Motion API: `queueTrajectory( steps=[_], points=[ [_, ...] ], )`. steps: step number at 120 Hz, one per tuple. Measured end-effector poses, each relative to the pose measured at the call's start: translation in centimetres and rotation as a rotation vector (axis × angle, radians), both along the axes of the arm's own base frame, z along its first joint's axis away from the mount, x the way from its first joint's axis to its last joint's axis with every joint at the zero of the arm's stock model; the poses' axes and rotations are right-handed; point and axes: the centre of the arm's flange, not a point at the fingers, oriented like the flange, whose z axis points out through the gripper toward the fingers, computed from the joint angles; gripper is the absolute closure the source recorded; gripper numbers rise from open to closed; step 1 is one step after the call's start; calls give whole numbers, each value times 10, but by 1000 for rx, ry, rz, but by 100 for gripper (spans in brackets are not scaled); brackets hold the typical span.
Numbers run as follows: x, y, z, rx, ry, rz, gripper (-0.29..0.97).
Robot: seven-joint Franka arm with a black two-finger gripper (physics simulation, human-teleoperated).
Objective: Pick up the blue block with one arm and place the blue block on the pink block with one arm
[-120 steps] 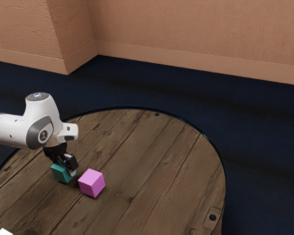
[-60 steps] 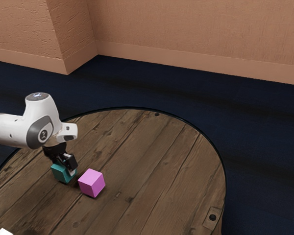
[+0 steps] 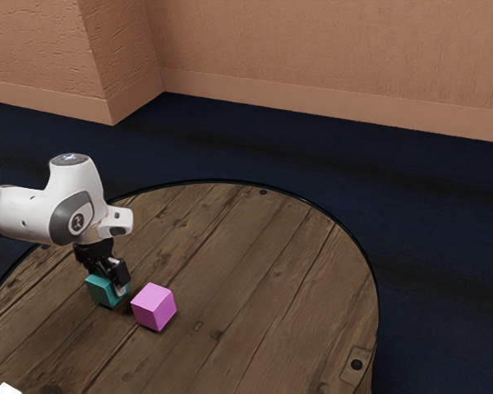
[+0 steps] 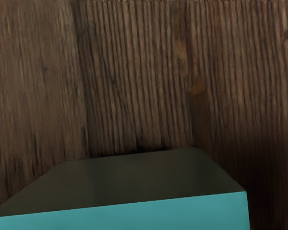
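Two blocks rest near the bench's (image 3: 271, 271) edge at the exterior view's left: blue block (image 3: 103, 291) under the gripper (image 3: 108, 276), grip state indeterminable, pink block (image 3: 154, 306) just beside.

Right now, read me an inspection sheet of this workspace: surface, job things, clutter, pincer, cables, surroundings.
Surface: round wooden table, dark rim.
Job's things: blue block on the table, not yet on the pink block; the two sit close together, contact cannot be told.
Clutter: small white thing at the table's near edge, cut off by the picture.
Pincer: pincer down at the blue block's top; grip cannot be told.
Cables: nothing seen.
Surroundings: dark blue floor, tan wall.
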Motion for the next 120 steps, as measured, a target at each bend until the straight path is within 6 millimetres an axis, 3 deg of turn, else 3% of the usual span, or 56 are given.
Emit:
queueTrajectory(
  steps=[58,90,100,120],
  points=[
    [1,0,-2,-7,6,-5,24],
    [2,1,2,-9,-2,1,26],
    [3,1,9,-8,-15,1,27],
    [2,0,54,-9,-78,7,29]
  ],
)
